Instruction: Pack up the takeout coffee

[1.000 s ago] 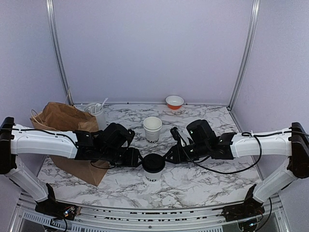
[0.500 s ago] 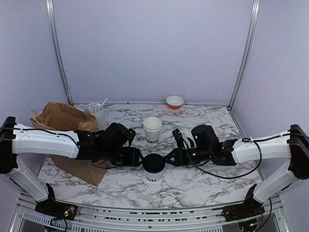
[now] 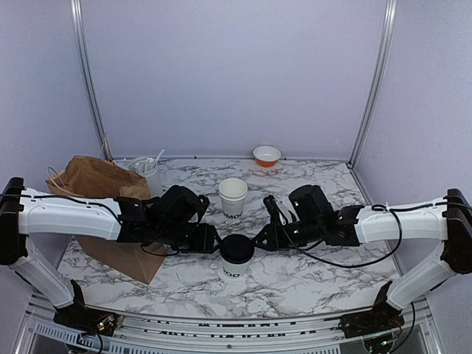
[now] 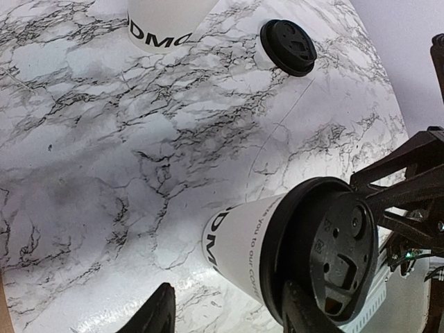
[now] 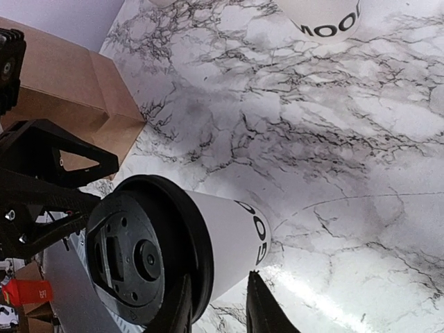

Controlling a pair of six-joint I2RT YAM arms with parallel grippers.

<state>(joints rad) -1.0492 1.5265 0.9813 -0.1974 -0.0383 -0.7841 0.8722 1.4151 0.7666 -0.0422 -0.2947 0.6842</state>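
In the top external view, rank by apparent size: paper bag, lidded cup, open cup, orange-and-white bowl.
1. paper bag
2. lidded cup and open cup: they look alike, so unranked
3. orange-and-white bowl, though it sits farthest back, so its true size is unsure

The open cup [image 4: 161, 24] has big dark letters on its white side, cut off by the picture edge; about "DMO" can be read. The lidded cup [image 4: 239, 239] shows the same big letters, here only "DM". Beside them runs one small line where "you to our" is readable.
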